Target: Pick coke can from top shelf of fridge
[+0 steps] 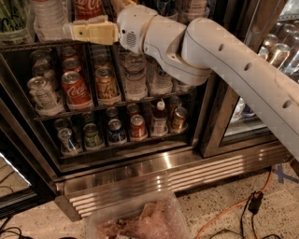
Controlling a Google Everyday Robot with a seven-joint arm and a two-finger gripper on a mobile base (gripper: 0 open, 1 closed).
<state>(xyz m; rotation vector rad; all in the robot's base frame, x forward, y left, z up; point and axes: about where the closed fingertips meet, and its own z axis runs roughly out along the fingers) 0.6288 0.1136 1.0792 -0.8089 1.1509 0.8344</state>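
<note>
The coke can (88, 8), red with white script, stands on the top shelf (28, 45) of the fridge (163, 170); its top is cut off by the frame edge. My gripper (96, 18) is at the top shelf, right at the can. It is open: one yellowish finger (91, 32) lies just below and in front of the can, and the other finger (122, 3) is up at the can's right. The white arm (224, 65) comes in from the right.
Clear bottles (46, 18) stand left of the can. The middle shelf holds another red Coke can (74, 88), an orange-gold can (106, 84), a silver can (42, 93) and water bottles (135, 79). Small cans fill the lower shelf. A plastic bin (140, 219) and cables (233, 210) lie on the floor.
</note>
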